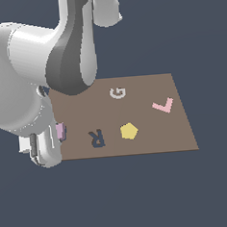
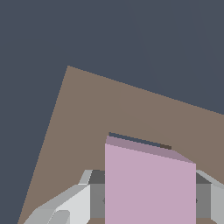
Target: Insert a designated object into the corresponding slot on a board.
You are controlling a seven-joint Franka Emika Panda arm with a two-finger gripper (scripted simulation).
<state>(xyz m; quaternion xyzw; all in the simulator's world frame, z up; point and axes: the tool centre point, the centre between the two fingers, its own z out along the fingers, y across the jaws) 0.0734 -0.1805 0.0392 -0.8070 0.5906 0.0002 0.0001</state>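
Gripper (image 1: 58,139) sits low at the exterior view's left edge of the board (image 1: 151,141), fingers closed on the lilac tile (image 1: 61,131), held flat, likely so it drops straight into its slot. In the wrist view the tile (image 2: 148,183) is clamped between both fingers (image 2: 96,197), and a dark sliver just past its top edge looks like the slot (image 2: 140,140); the rest is hidden. So the tile is in hand, just over or beside the slot, not seated. Rightward: R (image 1: 96,137), G (image 1: 117,92), pentagon (image 1: 129,131), L piece (image 1: 163,105) lie well apart, not in the way.
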